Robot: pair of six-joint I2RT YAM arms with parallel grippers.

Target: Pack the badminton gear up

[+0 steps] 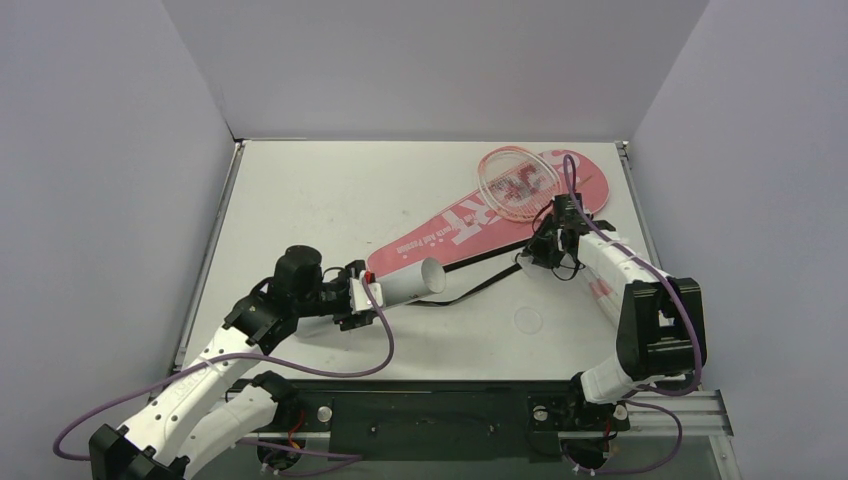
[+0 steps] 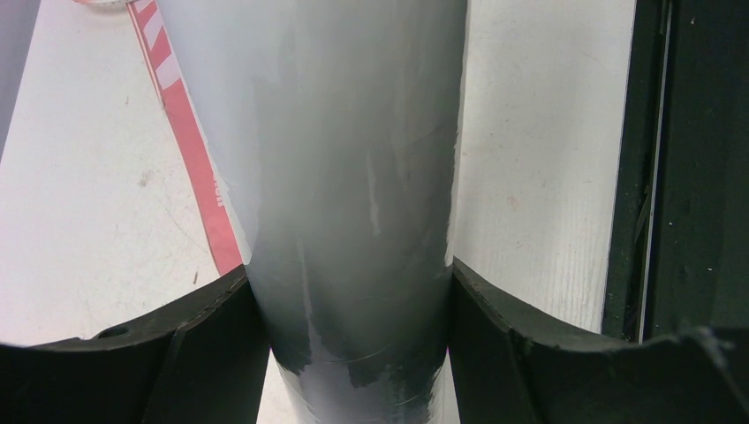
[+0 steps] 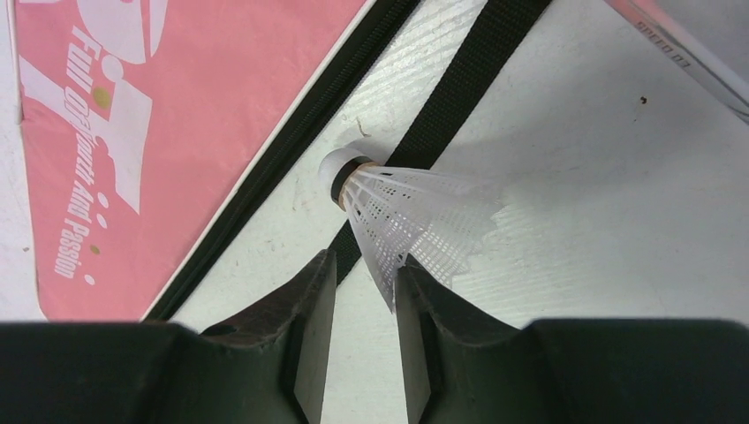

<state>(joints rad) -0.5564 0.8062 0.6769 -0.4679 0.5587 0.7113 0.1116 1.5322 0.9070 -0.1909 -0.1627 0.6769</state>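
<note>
Pale grey walls (image 1: 420, 60) box in the white table (image 1: 300, 190), and the gear is spread across its middle and far right. Your left gripper (image 1: 362, 297) is clamped on the left end of the tube (image 1: 410, 282), one finger pressed to each side. The tube's open mouth points right, toward the other arm. I read that as a holding job: the tube is steadied and aimed so a shuttlecock can be fed in. The tube is lifted off the table.

Your right gripper (image 3: 364, 278) is low over the table just beside the cover (image 1: 470, 220), at the shuttlecock (image 3: 402, 221). The shuttlecock lies on its side, cork touching the edge of the black strap (image 3: 459, 88) and skirt fanned back toward the wrist. The fingers stand a narrow gap apart with the skirt's rim reaching in between them; I cannot tell whether they pinch it yet. Taking it by the skirt makes sense, since the cork would then lead into the tube.

The cover lies flat, running from mid-table to the far right corner. The rackets (image 1: 515, 182) rest on its wide end, not inside it. So packing looks early to me.
</note>
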